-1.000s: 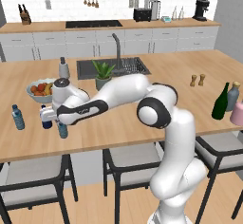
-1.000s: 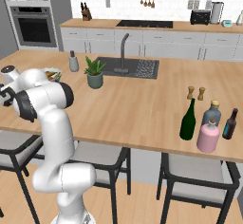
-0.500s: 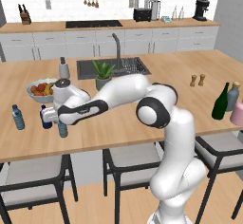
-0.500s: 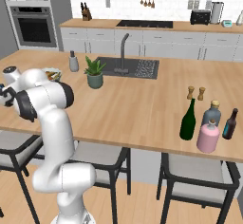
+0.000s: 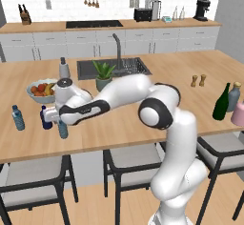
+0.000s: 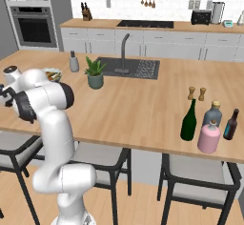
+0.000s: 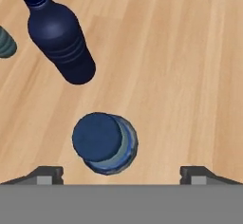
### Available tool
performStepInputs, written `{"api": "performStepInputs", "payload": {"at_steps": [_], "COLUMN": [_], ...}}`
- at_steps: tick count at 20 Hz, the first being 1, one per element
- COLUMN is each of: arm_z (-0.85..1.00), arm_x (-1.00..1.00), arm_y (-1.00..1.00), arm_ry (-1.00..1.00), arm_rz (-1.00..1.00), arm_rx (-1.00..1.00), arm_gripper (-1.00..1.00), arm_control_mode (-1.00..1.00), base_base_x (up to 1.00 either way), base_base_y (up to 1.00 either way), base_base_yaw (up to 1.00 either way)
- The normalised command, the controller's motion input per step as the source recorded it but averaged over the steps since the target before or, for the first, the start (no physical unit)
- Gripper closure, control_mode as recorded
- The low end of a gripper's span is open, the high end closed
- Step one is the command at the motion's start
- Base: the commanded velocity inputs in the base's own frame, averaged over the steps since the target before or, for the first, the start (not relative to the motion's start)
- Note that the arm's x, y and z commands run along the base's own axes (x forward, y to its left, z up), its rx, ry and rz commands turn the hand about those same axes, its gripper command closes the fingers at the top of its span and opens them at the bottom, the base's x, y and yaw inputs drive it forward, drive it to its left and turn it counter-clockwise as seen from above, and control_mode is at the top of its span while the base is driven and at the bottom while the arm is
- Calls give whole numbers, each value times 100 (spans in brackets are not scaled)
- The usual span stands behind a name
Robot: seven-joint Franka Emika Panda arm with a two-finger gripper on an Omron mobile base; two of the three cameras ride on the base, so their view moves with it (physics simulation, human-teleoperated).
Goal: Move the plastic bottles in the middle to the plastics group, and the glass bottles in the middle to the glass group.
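While stretched low across the wooden island counter (image 5: 143,124), hid much of the gripper (image 5: 61,122) behind the white arm (image 5: 119,95) in the left base view; hard to read the jaws from that side. Ran off the left border of the right base view at the wrist as well.

Stood upright in a tight cluster at the far right end of the counter: dark green wine bottle (image 6: 188,121), narrow neck up; grey-blue bottle (image 6: 213,114) just behind and beside it; pink bottle (image 6: 208,137) in front, pale stopper up; small dark brown bottle (image 6: 230,125) on the outer side. Lost part of the pink bottle to the right border of the left base view.

Stood upright near the front edge at the counter's left end: pale-blue water bottle (image 7: 107,144), long axis vertical, blue cap pointed straight at the hand camera, so gave little beyond cap and shoulder there. Sat near the dark navy bottle (image 7: 59,33), also upright, with bare wood between the two. Further left, second pale-blue bottle (image 5: 18,117), clipped to a sliver at the hand view's edge.

Spread wide in the hand view: fingertips (image 7: 45,174) on either side of the water bottle, wood showing between each tip and the bottle. Gripped nothing, touched nothing.
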Motion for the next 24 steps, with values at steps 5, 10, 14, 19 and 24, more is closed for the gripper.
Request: {"api": "performStepInputs", "payload": {"at_steps": [5,10,14,19,24], "arm_z": [47,46,24,15,7], "arm_x": [-15,-47,-60,-50,-46], "arm_y": [-14,-60,-95,-100,-100], "arm_ry": [0,-3,-3,0,0], "arm_rz": [0,0,3,3,7], "arm_rx": [0,0,0,0,0], "arm_gripper": [-100,-100,-100,-100,-100], "arm_control_mode": [-100,-100,-100,-100,-100], "base_base_x": [0,0,0,0,0], "base_base_y": [0,0,0,0,0], "base_base_yaw": [0,0,0,0,0]}}
